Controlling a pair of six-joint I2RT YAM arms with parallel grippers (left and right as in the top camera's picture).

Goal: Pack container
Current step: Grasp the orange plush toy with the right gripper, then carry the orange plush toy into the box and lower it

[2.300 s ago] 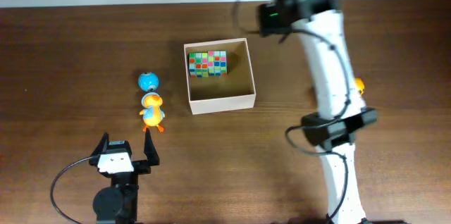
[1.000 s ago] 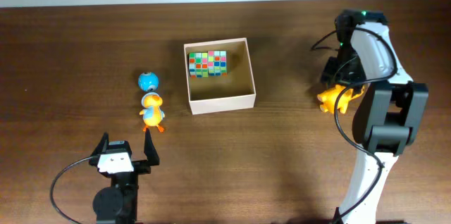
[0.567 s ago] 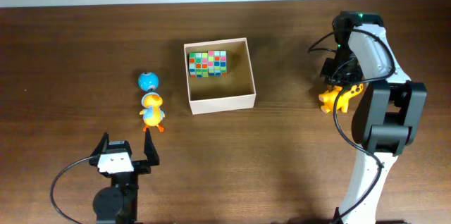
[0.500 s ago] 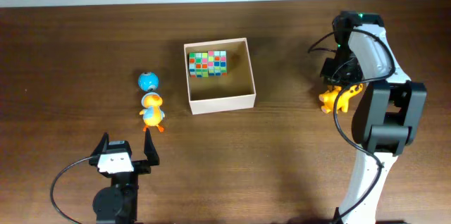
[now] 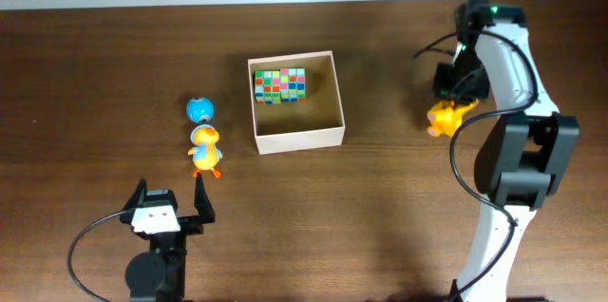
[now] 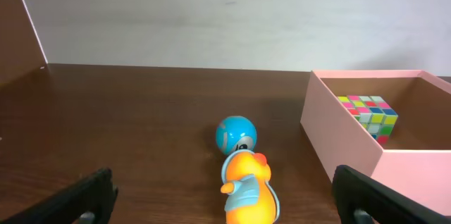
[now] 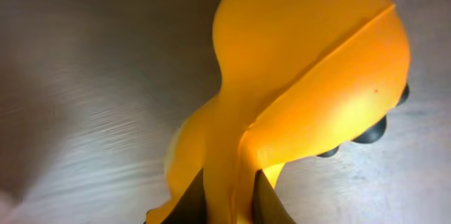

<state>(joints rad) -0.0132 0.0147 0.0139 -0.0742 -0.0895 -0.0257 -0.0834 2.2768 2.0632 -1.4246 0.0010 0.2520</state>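
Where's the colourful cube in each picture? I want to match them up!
Overhead: the colourful cube sits near the middle, in the top-left part of the container.
Left wrist: the cube is at the right edge, inside the container again.
Right wrist: not in it; an orange toy fills that picture.
Shared landmark: the container's pale wall, seen in the overhead and left wrist views; the brown table shows in all three.

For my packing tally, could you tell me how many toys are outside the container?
3: a blue ball and an orange duck left of the container, and an orange toy held in the right gripper, to its right. The arm may hide more.
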